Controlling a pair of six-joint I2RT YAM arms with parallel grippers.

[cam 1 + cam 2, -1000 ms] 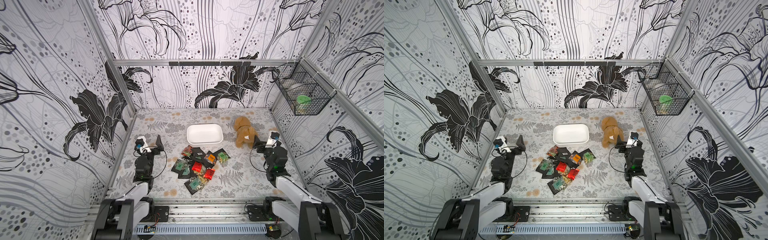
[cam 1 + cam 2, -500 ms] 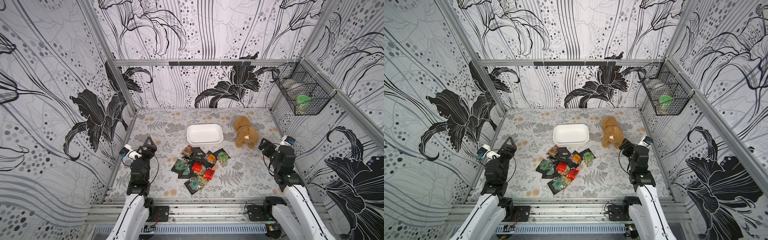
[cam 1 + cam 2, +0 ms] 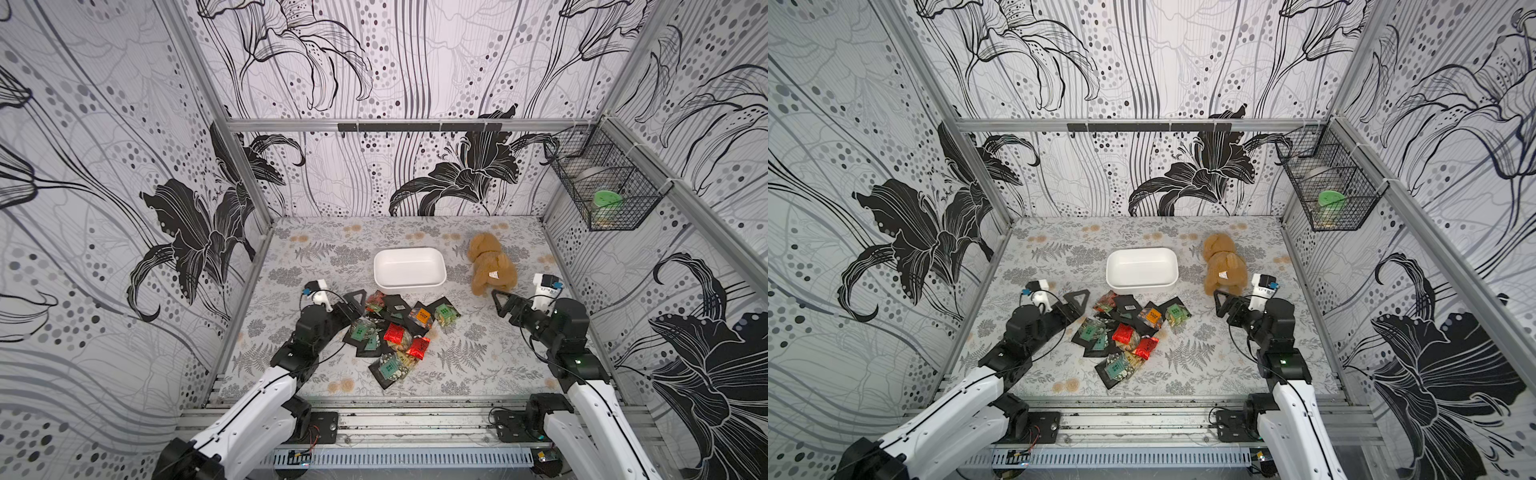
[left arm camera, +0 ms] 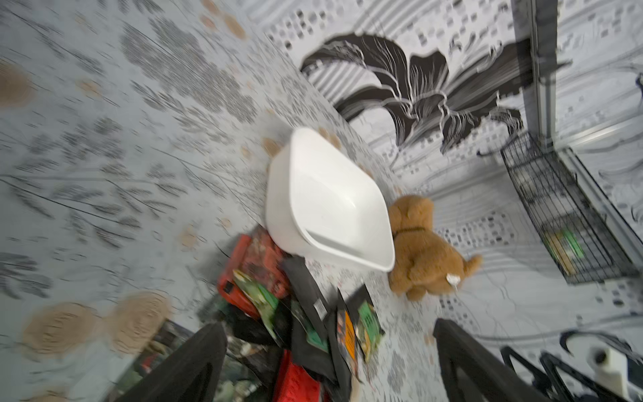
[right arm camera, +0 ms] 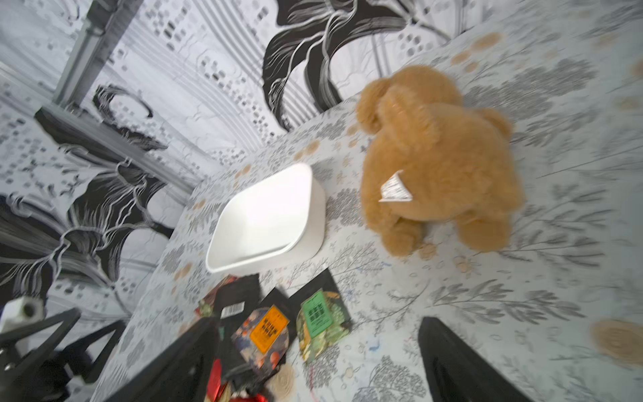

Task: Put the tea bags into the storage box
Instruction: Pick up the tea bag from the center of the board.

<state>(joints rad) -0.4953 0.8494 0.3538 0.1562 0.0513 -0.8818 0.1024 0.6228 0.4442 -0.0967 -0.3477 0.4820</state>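
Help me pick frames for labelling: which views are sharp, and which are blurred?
Both top views: sharp and evenly lit, the tea bags and storage box crisp. Left wrist view: motion-smeared, worst on the table print. Right wrist view: milder blur, the plush toy soft-edged.

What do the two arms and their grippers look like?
Both arms match: the left arm and right arm have white lower links and black joints. The left gripper and right gripper carry black jaws shaped as open triangular frames. A small white camera block sits at each wrist, thin black cables loop beside it, and a green light glows on the right arm.
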